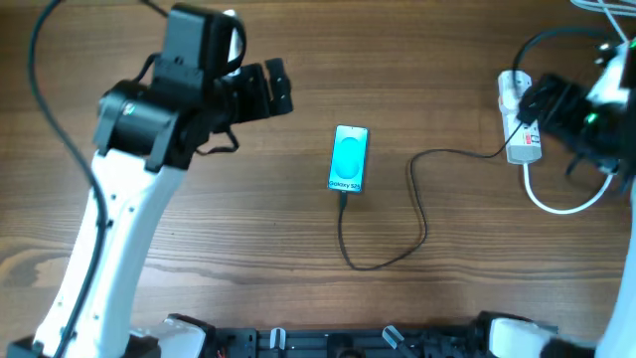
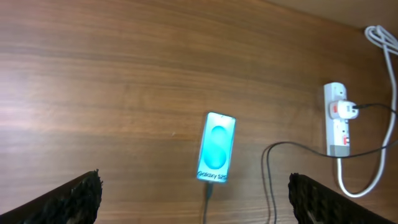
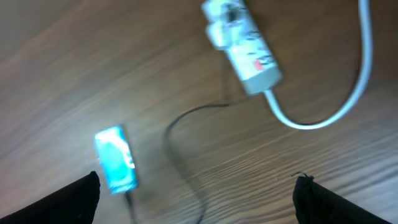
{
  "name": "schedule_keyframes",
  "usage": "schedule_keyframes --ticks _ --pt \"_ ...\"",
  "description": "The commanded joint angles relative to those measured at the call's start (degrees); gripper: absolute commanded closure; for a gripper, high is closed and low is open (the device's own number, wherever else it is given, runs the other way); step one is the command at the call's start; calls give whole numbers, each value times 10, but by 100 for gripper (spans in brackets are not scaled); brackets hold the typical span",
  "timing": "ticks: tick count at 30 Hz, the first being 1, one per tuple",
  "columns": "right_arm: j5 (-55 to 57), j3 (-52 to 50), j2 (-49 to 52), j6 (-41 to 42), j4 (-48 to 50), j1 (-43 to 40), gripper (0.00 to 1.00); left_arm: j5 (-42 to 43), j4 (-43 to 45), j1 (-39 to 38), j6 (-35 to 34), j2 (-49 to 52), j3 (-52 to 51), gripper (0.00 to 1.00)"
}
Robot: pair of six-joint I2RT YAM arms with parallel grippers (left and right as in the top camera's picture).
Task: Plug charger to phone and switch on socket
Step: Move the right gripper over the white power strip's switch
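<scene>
We see a wooden table [image 1: 298, 40] from above, with 2 robot arms. The left arm [image 1: 109, 229] rises from the near-left edge, bends at a black joint and points right. Its left gripper [image 1: 280, 88] hovers over bare wood, up and left of the phone [image 1: 349, 157] and well apart from it. In the left wrist view its 2 black fingers [image 2: 74, 196] sit at the bottom corners, spread wide with nothing between them.

The phone lies flat mid-table, cyan screen up, with black text at its near short edge. The charger [image 1: 417, 214], a thin black cable, meets that edge, loops toward us, then runs up and right to the socket [image 1: 525, 147]. The socket is a white strip at the far right, with a white cord [image 1: 556, 207] curling from its near end.

The right arm [image 1: 606, 89] comes in from the right edge, with the right gripper [image 3: 198, 179] over the socket. The right wrist view is blurred, yet its fingers [image 3: 68, 199] stand wide apart and empty.
</scene>
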Motion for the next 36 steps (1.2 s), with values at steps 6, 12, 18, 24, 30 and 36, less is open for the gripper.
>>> schedule_keyframes --ticks 6,12,18,24,30,36 --pt "19 1 124 -17 83 -88 0 -25 -7 -2 -12 -5 0 0" --pt "19 1 166 -23 122 -103 0 -25 -7 -2 -12 -5 0 0" --pt "76 0 182 -23 149 -103 0 -25 -7 -2 -12 -5 0 0" --pt "139 -11 206 -19 178 -113 0 -25 -7 -2 -12 -5 0 0" --pt "146 -29 242 -23 217 -125 0 -25 -7 -2 -11 -5 0 0" --pt "131 -29 289 -21 220 -143 0 -25 -7 -2 -11 -5 0 0"
